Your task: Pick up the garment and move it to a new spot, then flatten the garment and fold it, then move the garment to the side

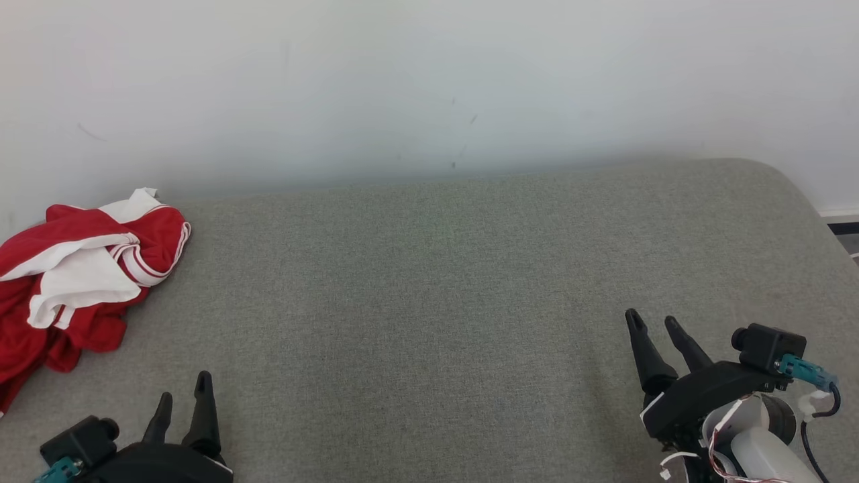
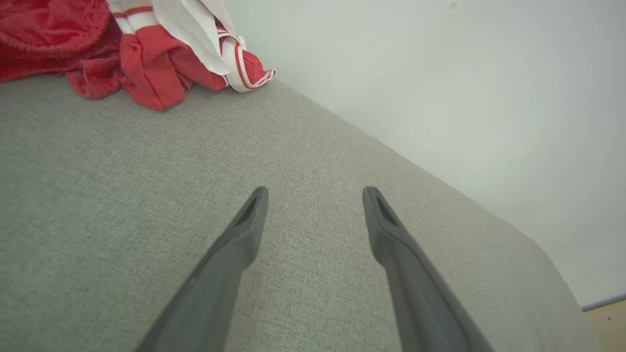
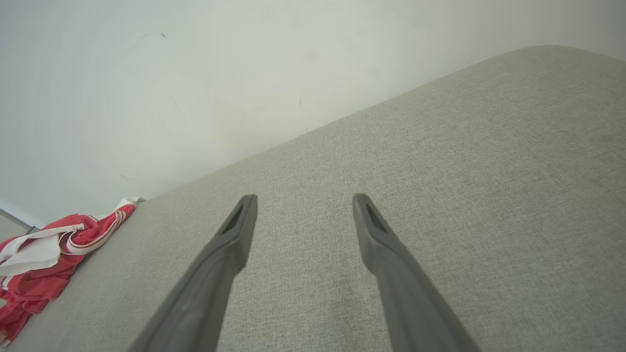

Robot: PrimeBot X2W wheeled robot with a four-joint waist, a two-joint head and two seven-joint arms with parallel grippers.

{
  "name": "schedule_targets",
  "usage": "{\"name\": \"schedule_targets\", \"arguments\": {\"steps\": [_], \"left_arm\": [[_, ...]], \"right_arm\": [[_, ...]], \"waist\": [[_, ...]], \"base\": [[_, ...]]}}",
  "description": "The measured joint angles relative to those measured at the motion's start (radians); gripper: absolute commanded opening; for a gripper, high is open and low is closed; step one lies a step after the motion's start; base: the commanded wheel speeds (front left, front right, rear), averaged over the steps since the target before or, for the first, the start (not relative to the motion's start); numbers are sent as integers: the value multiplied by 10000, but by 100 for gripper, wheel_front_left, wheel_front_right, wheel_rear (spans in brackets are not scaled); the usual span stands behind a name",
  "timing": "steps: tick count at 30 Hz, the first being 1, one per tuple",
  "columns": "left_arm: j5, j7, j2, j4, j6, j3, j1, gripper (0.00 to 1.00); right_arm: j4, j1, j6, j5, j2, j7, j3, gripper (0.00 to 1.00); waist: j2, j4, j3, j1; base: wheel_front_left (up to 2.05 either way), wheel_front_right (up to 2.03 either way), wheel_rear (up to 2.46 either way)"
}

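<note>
Grey woven upholstery [image 1: 429, 288] runs from a pale wall [image 1: 402, 74] down to the bottom of the head view. The red-and-white garment [image 1: 80, 268] lies crumpled at the left edge of that frame, well apart from both tools. At lower left the left gripper [image 1: 184, 389] has its jaws spread wide with nothing between them. At lower right the right gripper [image 1: 652, 319] is likewise wide and empty.

A pinch that catches only the top white layer would probably raise a trailing bundle, not the whole piece. The cloth could then drag or slip off the left side (the heap seems to sit close to the pad's border there).

The frame cuts off the garment's lower left part, so its full extent and its kind cannot be told. Hems and openings are lost in the folds.
</note>
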Motion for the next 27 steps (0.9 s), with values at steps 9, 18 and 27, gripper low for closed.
{"name": "schedule_targets", "arguments": {"steps": [9, 18, 27], "left_arm": [[1574, 215, 104, -359, 186, -157, 22, 100], [3250, 301, 222, -754, 443, -146, 73, 100], [4637, 403, 495, -1149, 623, -322, 124, 100]], "right_arm": [[-107, -109, -178, -880, -280, -50, 150, 100], [-125, -128, -441, -1833, -514, -173, 31, 100], [-408, -139, -686, -2686, -813, -268, 184, 100]], "waist": [[0, 14, -63, 0], [0, 53, -136, 0], [0, 49, -202, 0]], "base": [[0, 0, 0], [0, 0, 0], [0, 0, 0]]}}
